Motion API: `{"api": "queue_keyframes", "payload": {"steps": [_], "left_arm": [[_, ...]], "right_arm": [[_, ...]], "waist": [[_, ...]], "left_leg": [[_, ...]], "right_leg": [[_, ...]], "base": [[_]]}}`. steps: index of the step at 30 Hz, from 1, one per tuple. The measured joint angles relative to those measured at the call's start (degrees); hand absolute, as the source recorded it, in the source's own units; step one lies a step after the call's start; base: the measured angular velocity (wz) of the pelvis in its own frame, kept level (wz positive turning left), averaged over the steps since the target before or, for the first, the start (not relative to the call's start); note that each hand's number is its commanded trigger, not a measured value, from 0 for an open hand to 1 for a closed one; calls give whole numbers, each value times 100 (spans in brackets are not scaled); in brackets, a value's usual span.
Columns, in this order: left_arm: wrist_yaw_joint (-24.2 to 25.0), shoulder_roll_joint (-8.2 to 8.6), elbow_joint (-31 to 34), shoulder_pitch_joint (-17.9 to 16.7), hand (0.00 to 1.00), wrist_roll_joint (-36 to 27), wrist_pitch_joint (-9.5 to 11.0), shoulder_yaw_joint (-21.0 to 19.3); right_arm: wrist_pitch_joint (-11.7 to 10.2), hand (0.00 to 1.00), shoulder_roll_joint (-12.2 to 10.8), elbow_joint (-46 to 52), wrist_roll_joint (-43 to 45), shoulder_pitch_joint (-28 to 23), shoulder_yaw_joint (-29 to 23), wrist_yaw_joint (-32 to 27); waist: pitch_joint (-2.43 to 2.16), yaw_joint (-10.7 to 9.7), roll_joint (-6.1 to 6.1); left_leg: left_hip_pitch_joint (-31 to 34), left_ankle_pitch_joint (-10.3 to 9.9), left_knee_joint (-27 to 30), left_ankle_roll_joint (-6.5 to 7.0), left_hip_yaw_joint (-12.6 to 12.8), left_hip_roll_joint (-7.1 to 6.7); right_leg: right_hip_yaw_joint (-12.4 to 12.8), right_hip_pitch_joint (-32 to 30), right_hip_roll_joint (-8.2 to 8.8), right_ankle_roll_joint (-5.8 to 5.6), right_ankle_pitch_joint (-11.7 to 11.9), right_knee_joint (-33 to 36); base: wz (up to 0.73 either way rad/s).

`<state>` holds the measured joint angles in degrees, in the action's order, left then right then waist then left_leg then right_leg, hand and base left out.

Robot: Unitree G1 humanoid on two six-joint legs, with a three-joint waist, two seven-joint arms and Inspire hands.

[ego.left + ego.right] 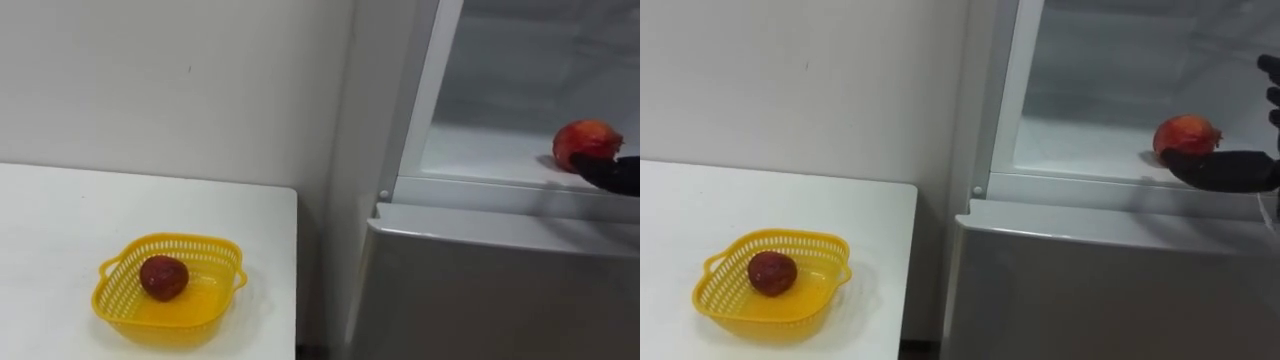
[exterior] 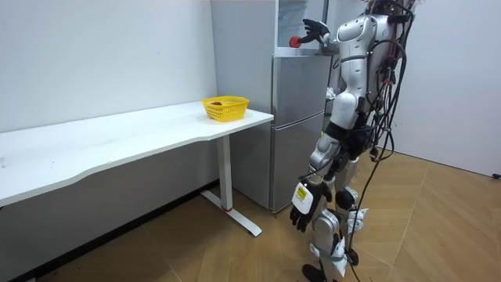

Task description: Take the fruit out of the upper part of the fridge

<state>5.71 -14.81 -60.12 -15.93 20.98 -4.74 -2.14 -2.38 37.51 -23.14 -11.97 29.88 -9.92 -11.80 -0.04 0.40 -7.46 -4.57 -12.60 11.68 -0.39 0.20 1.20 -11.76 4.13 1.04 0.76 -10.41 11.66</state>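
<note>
Right eye view: the red fruit [image 1: 1185, 135] sits at ten o'clock, just beside the right hand [image 1: 1230, 172]. Its fingers [image 1: 1272, 95] are apart, clamping nothing.

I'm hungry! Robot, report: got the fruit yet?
Right hand open at the red fruit, fridge shelf. Not gripped yet. Left hand hangs idle. Nothing blocking.

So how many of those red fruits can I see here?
2. One red fruit lies in the yellow basket on the table; the other fruit sits on the upper fridge shelf, right by the robot's right hand. More may hide deeper inside the fridge.
</note>
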Motion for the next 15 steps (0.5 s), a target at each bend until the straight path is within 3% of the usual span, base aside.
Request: {"api": "queue_keyframes", "payload": {"steps": [3,15], "left_arm": [[2,-38,2,-17,0,3,8,0],[78,-169,-6,-19,0,-5,-101,21]], "right_arm": [[-1,0,29,-181,-10,42,103,0],[10,0,67,-831,-71,388,635,-5]], "waist": [[20,18,-65],[-5,33,-161]], "left_leg": [[45,4,7,-4,-24,0],[96,11,16,-16,-113,5]], "right_leg": [[-23,-29,1,0,0,0],[-127,-22,4,0,0,-1]], "base": [[3],[4]]}}
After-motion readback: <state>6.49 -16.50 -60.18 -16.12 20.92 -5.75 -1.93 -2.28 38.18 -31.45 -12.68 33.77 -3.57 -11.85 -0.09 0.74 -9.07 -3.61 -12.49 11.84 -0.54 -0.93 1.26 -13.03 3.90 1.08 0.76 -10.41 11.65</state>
